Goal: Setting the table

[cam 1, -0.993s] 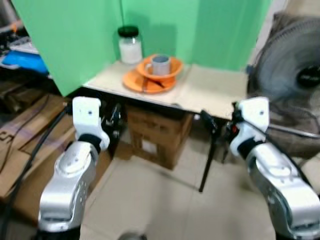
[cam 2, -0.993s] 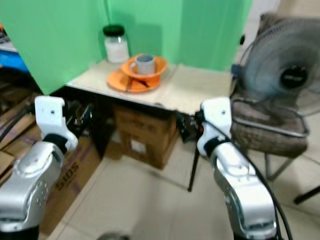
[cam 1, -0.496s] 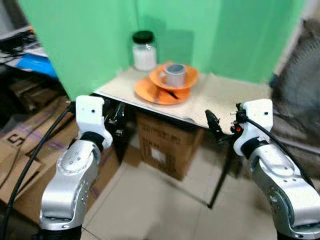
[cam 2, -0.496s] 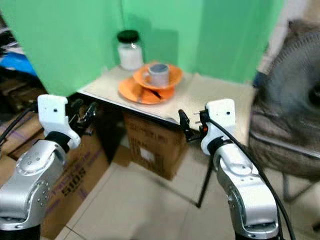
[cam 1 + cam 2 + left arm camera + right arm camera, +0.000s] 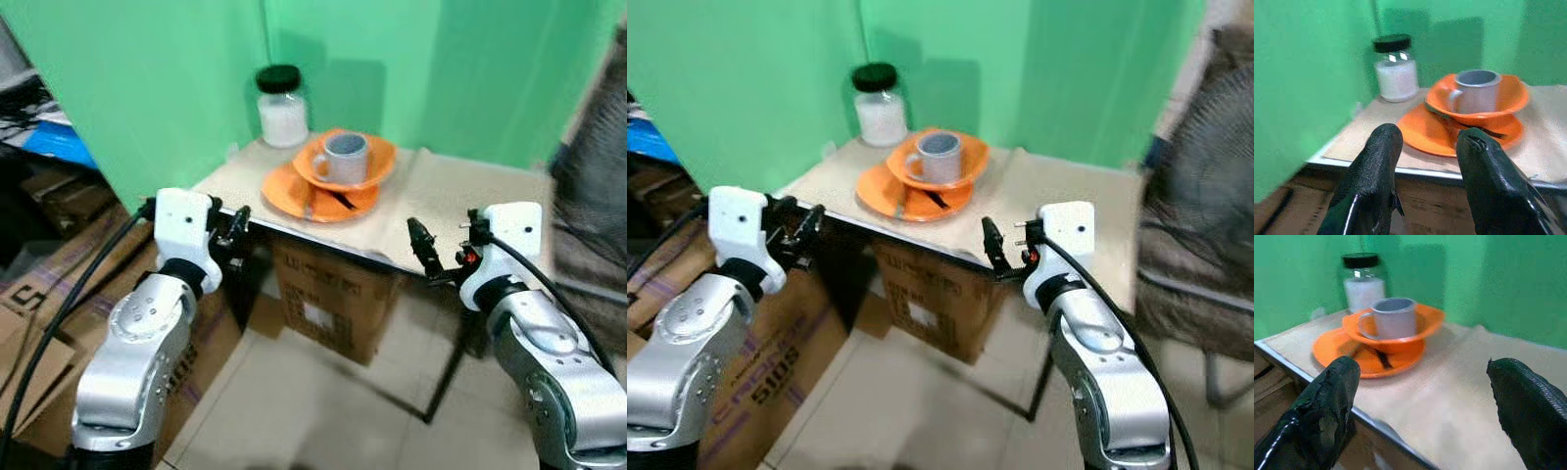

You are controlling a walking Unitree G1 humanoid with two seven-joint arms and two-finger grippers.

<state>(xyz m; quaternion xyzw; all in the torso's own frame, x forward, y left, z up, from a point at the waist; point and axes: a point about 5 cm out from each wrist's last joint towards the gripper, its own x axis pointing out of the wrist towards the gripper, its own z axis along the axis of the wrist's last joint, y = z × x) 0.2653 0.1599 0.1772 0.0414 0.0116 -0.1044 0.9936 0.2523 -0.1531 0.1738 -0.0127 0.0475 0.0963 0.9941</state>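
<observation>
Ahead, a small worktop (image 5: 460, 201) with a beige top stands against green panels (image 5: 147, 78). On it sits an orange plate (image 5: 294, 191), and stacked on that plate an orange bowl (image 5: 377, 162) holding a grey mug (image 5: 343, 157) with its handle toward the robot's left. A dark utensil (image 5: 1382, 357), too blurred to tell apart, lies on the plate under the bowl's rim. Just behind the stack, near the corner of the panels, is a glass jar (image 5: 282, 108) with a black lid and white contents.

Both silver arms are raised and bent, forearms reaching forward toward the worktop's near edge. The left pincer (image 5: 233, 225) hovers just short of the worktop's left front corner, fingers (image 5: 1376, 166) parted a little and holding nothing. The right pincer (image 5: 438, 258) hovers at the front edge, right of the plate, its fingers (image 5: 1327, 406) spread wide and empty.

Under the worktop sits a cardboard box (image 5: 328, 304) on the tiled floor (image 5: 313, 411); more cardboard boxes (image 5: 39, 294) lie at the robot's left.
</observation>
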